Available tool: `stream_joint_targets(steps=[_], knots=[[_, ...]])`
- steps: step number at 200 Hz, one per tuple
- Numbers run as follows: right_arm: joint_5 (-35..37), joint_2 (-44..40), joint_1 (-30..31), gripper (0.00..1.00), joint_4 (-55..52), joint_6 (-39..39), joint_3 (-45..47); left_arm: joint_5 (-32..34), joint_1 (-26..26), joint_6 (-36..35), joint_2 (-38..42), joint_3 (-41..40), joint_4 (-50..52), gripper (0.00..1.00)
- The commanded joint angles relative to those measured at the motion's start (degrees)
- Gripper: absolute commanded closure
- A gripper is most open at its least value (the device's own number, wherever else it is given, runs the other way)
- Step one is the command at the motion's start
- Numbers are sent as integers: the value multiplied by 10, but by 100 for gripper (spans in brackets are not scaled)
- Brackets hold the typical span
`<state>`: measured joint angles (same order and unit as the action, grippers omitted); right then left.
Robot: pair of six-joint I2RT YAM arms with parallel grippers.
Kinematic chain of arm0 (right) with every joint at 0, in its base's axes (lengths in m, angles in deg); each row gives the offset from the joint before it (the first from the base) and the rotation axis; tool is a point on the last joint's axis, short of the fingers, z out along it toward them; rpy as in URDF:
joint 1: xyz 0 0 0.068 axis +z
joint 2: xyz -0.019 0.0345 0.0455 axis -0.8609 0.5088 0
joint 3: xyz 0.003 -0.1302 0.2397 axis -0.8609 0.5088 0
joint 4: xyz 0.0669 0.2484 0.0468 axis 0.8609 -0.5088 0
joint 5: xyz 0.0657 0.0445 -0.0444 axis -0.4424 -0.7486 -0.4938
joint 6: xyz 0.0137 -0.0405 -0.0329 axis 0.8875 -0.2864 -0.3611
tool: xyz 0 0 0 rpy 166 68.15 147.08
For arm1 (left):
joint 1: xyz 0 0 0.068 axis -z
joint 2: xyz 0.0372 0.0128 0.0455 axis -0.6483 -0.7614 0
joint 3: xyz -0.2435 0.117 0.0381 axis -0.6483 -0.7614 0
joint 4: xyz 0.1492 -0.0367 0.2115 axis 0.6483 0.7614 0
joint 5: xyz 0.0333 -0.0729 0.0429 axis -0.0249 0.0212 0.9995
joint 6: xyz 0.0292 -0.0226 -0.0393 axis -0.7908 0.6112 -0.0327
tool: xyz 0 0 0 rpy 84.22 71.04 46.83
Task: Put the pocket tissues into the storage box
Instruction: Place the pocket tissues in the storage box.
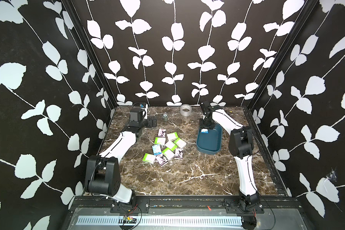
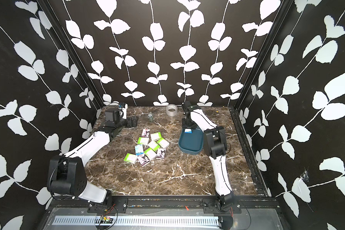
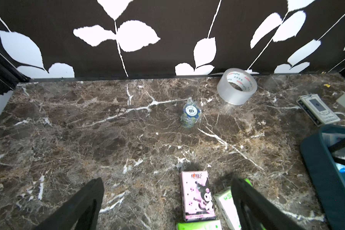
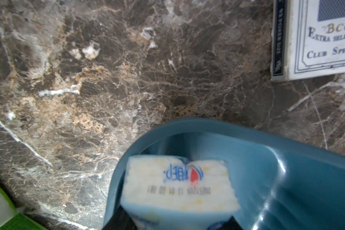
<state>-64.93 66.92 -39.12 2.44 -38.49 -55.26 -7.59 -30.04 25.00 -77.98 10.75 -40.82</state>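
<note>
Pocket tissues (image 1: 170, 145): light, soft, slick-wrapped; likely best pinched across the narrow sides. Clamped between right gripper (image 1: 204, 129) jaws, white-and-blue pack (image 4: 177, 187), storage box (image 1: 209, 146) corner directly beneath.

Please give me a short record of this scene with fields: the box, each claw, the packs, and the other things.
Storage box: one pack inside, at its far corner
Right claw: closed on that white-and-blue pack
Left claw: open, empty, near the pile
Loose packs: about ten, piled mid-table
Other things: tape roll, poker chips, card deck
</note>
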Motion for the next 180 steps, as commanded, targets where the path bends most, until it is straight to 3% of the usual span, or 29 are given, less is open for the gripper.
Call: stream_joint_targets(steps=[1,60,93,106,130,180], knots=[[-4,-42,-2,50,36,28,68,5,1,-12,4,17,13,1],[-34,-79,-8,51,98,62,152,-3,2,5,1,14,5,1],[-39,-49,-15,50,95,60,113,2,1,-3,7,16,11,1],[-40,-33,-18,46,91,59,91,2,2,-5,8,18,14,1],[-47,-13,-20,30,77,55,56,4,1,-7,11,17,17,1],[-51,-65,-20,27,94,42,92,6,2,-4,14,14,19,1]])
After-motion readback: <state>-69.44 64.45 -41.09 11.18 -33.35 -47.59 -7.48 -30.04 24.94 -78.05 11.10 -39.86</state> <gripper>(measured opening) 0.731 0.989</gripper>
